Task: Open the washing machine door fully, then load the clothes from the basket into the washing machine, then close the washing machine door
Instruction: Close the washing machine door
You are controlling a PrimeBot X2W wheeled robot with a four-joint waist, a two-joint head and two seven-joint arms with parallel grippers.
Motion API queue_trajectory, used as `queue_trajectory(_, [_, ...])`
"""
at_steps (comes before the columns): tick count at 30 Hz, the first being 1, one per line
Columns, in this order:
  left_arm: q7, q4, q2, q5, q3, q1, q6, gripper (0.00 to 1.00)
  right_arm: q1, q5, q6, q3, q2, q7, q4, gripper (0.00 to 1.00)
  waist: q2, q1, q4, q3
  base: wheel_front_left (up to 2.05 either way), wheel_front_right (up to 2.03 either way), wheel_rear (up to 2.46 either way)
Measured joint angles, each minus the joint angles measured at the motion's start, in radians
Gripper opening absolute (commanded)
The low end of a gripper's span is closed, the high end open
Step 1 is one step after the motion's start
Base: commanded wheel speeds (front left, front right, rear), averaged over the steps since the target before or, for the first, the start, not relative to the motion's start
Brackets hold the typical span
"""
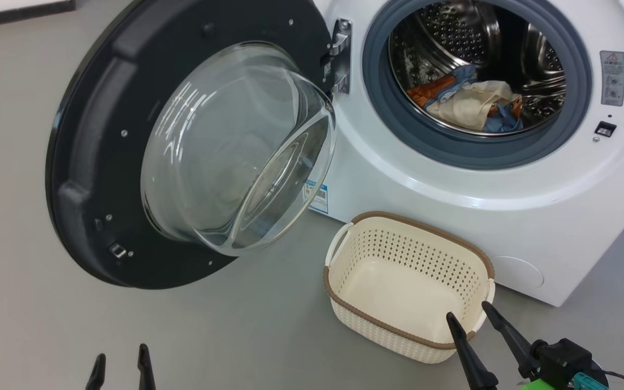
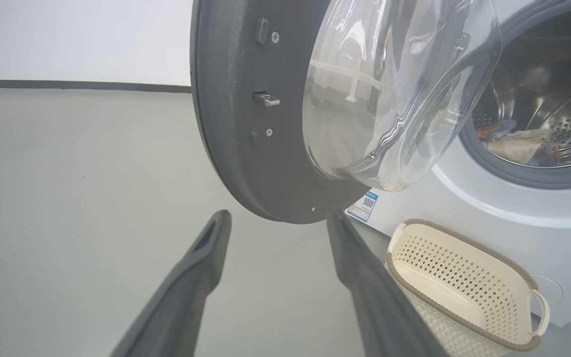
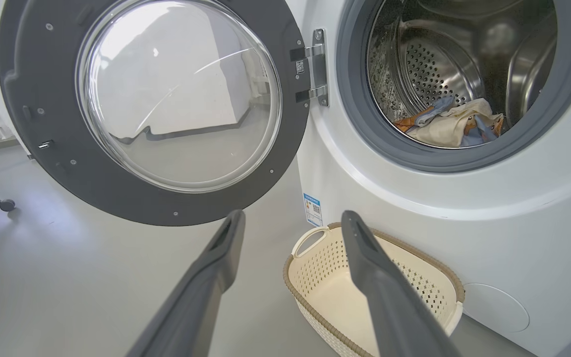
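The washing machine (image 1: 507,206) stands at the right with its door (image 1: 106,179) swung wide to the left, glass bowl (image 1: 236,151) bulging toward me. The clothes (image 1: 469,100), cream, blue and orange, lie inside the steel drum (image 3: 451,124). On the floor in front of the machine sits the basket (image 1: 407,281), with nothing in it. My right gripper (image 1: 469,317) hangs open over the basket's near right corner, holding nothing. My left gripper (image 1: 119,360) is open at the lower left, below the door (image 2: 246,148) and apart from it, its fingers (image 2: 211,248) holding nothing.
Grey floor (image 1: 182,325) spreads in front and to the left of the machine. A dark baseboard (image 2: 77,85) runs along the white wall behind the door. Chair or cart castors (image 3: 3,204) stand on the floor at the far left in the right wrist view.
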Motion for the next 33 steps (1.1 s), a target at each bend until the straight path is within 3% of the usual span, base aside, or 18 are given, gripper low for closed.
queue_trajectory(6, [0.000, -0.019, 0.000, -0.008, 0.003, 0.001, 0.012, 1.00, -0.008, 0.008, 0.000, 0.016, -0.014, 0.000, 0.011, 1.00, 0.0000, 0.0000, 0.011, 0.014, 0.00, 0.00, 0.00])
queue_trajectory(7, [0.000, -0.022, 0.000, -0.010, 0.003, 0.003, 0.018, 0.76, -0.008, 0.008, 0.000, 0.020, -0.014, 0.000, 0.012, 1.00, 0.0000, 0.0000, 0.011, 0.015, 0.00, 0.00, 0.00])
queue_trajectory(8, [0.000, -0.023, 0.000, -0.019, 0.004, 0.005, 0.020, 0.05, -0.008, 0.008, 0.000, 0.023, -0.014, 0.000, 0.012, 1.00, 0.0000, -0.0001, 0.012, 0.015, 0.00, 0.00, 0.00])
queue_trajectory(9, [0.000, -0.025, -0.001, -0.036, 0.007, 0.007, 0.021, 0.00, -0.008, 0.009, 0.000, 0.024, -0.014, 0.000, 0.013, 1.00, 0.0000, -0.0001, 0.012, 0.015, 0.00, 0.00, 0.00])
queue_trajectory(14, [0.000, -0.035, -0.001, -0.163, 0.050, 0.017, 0.029, 0.00, -0.008, 0.009, 0.000, 0.023, -0.016, 0.000, 0.015, 1.00, 0.0000, 0.0000, 0.013, 0.017, 0.00, 0.00, 0.00])
queue_trajectory(19, [0.000, -0.040, -0.001, -0.355, 0.130, 0.014, 0.017, 0.00, -0.008, 0.009, 0.000, 0.016, -0.015, 0.000, 0.014, 1.00, 0.0000, 0.0000, 0.014, 0.019, 0.00, 0.00, 0.00])
queue_trajectory(23, [0.000, -0.044, -0.007, -0.743, 0.268, -0.044, -0.014, 0.00, -0.006, 0.009, 0.000, -0.001, -0.012, 0.000, 0.013, 1.00, 0.0000, 0.0000, 0.016, 0.021, 0.00, 0.00, 0.00])
queue_trajectory(29, [0.001, -0.024, -0.010, -1.035, 0.443, -0.182, -0.040, 0.00, -0.003, 0.009, 0.000, -0.008, -0.003, 0.000, 0.011, 1.00, 0.0000, 0.0000, 0.016, 0.020, 0.00, 0.00, 0.00])
queue_trajectory(33, [0.061, -0.003, 0.080, -1.083, 0.498, -0.275, -0.008, 0.00, 0.003, 0.009, 0.000, -0.018, 0.010, 0.000, 0.003, 1.00, 0.0000, 0.0000, 0.014, 0.018, 0.00, 0.00, 0.00])
